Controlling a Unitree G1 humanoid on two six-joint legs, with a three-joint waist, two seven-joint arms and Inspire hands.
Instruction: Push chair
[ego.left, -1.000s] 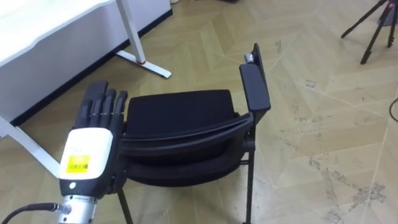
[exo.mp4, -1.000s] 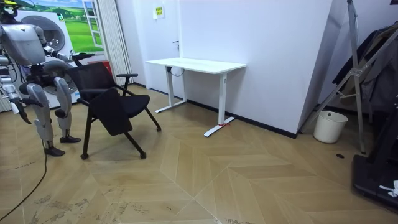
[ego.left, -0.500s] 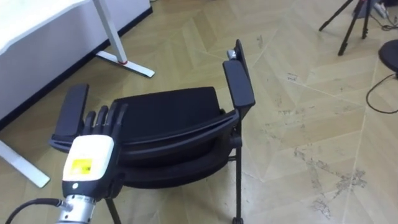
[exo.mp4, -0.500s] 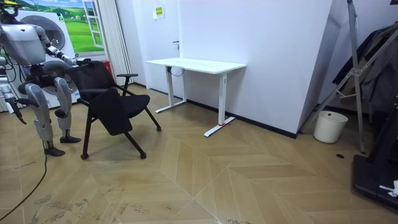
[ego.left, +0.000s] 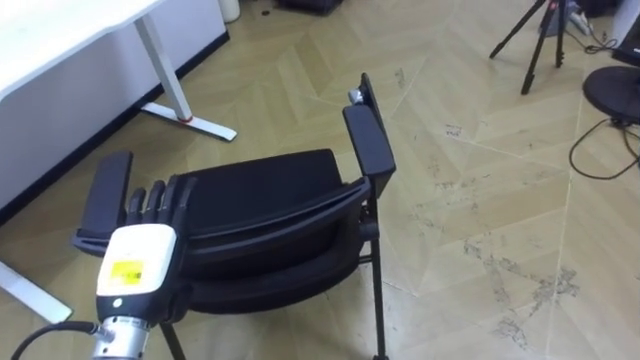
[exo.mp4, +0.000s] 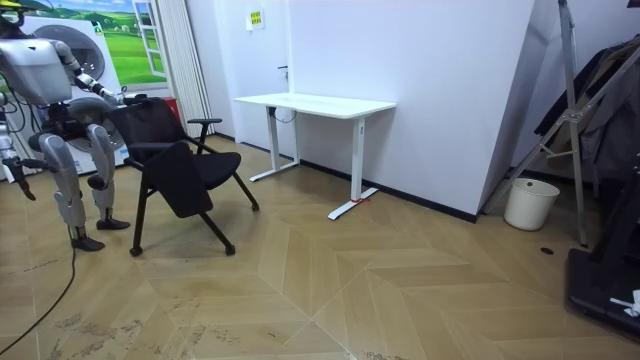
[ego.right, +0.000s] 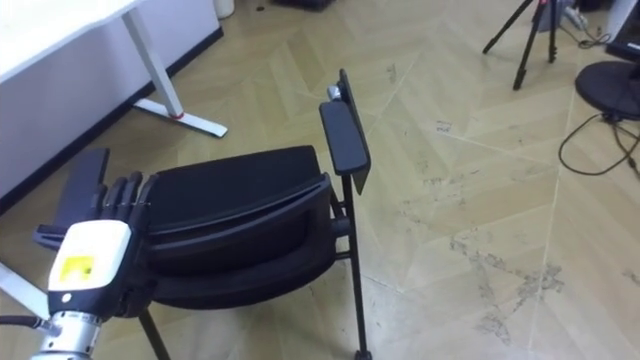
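Left eye view puts the left hand (ego.left: 135, 265) at the lower left, its back toward us, laid against the top of the black chair (ego.left: 260, 185). Its fingers (ego.left: 160, 200) are straight and lie close together, pressed flat on the upper edge of the backrest (ego.left: 290, 222) rather than curled round it. We read that as a pushing contact: a flat hand can drive the chair forward without needing a grip. It sits toward the chair's left end, just beside the left armrest (ego.left: 105, 190), so the push could, in our judgement, swing the chair round instead of sending it straight.

The chair stands on the wooden floor (ego.left: 480, 200) directly before the robot, seat facing away from it and the right armrest (ego.left: 367, 140) on the far side. A white table (ego.left: 60, 30) shows at the upper left, its foot (ego.left: 190, 122) near the chair but apart from it. A tripod (ego.left: 530, 40) stands well off at the upper right.

From the room view the robot stands upright behind the chair at the room view's left, with the table farther to the right. The right hand (exo.mp4: 14, 175) hangs low by its side, away from the chair; how it is held we cannot tell.

We judge the push not to have begun yet, with open floor between the chair and the table.
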